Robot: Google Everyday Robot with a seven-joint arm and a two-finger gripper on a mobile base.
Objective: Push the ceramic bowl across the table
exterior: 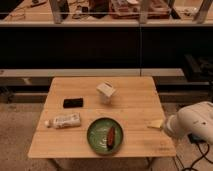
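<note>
The ceramic bowl (pixel 105 135) is green and round. It sits near the front edge of the wooden table (pixel 135 107), a little right of the middle, with a red-brown object (pixel 110 136) lying inside it. My gripper (pixel 169 129) is at the end of the white arm (pixel 195 121), by the table's front right corner, well to the right of the bowl and apart from it.
A white plastic bottle (pixel 65 120) lies on its side left of the bowl. A black flat object (pixel 73 102) lies behind it. A white boxy container (pixel 106 92) stands at mid-table. The yellow thing by the right edge is part of my gripper. A dark counter runs behind.
</note>
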